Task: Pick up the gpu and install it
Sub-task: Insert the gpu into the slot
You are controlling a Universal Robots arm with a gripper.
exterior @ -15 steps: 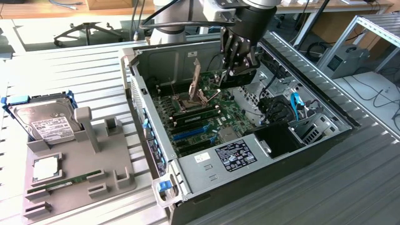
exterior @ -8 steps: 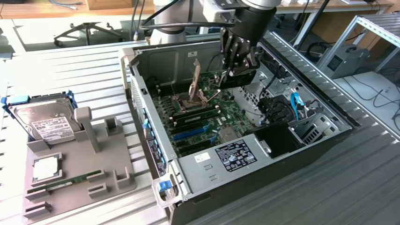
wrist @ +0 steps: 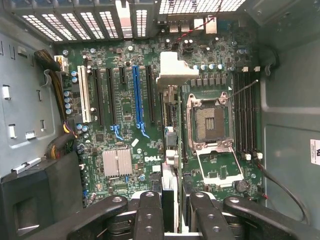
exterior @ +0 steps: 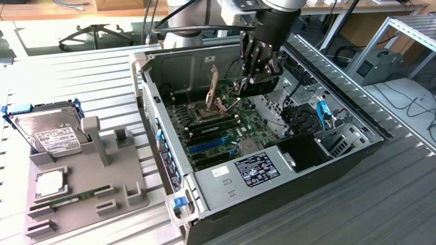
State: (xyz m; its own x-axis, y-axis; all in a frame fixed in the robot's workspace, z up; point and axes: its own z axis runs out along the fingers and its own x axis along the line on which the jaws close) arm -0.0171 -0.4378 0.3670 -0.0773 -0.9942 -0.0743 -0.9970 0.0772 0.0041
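The gpu appears edge-on as a thin dark card with its pale metal bracket at the far end. My gripper is shut on it, one black finger on each side. In the exterior view the gripper reaches down into the open computer case, with the dark gpu hanging from it above the green motherboard. The card hovers between the long blue slot and the open processor socket, clear of the board.
A grey holder tray lies at the exterior view's left, with a silver hard drive, a square chip and a thin green RAM stick. The case walls, a raised socket lever and cables crowd the gripper.
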